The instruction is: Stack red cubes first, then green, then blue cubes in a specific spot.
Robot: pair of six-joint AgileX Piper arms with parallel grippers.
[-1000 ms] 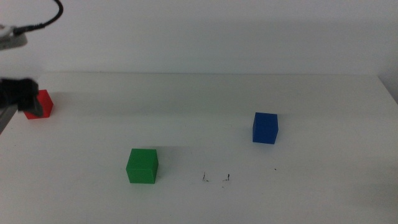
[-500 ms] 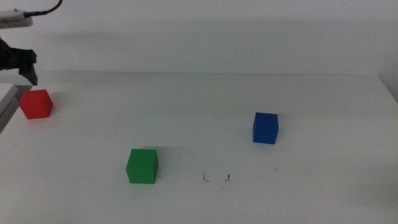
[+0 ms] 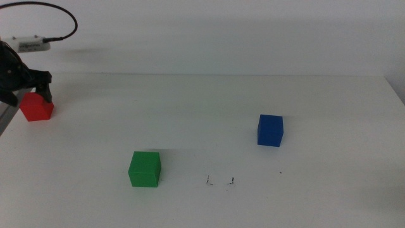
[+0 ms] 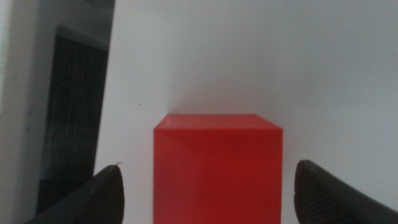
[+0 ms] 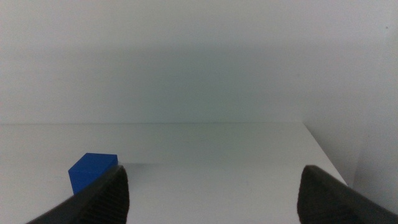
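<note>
The red cube [image 3: 36,109] sits at the table's far left, and my left gripper [image 3: 28,93] hangs open just over it, one jaw on each side. In the left wrist view the red cube [image 4: 217,168] fills the gap of the left gripper [image 4: 210,167], with space between it and each jaw. The green cube [image 3: 145,169] rests front left of centre and the blue cube [image 3: 270,130] right of centre. Two tiny black marks [image 3: 219,181] show the specific spot, bare, right of the green cube. My right gripper [image 5: 211,171] is open, out of the middle view, and sees the blue cube [image 5: 92,171].
The table's left edge [image 3: 5,120] runs right beside the red cube, with a dark drop [image 4: 74,112] beyond it. A cable [image 3: 60,16] loops above the left arm. A small black speck [image 3: 281,171] lies in front of the blue cube.
The left gripper has shifted right and down from above and left of the red cube, and now straddles it. No cube has moved.
</note>
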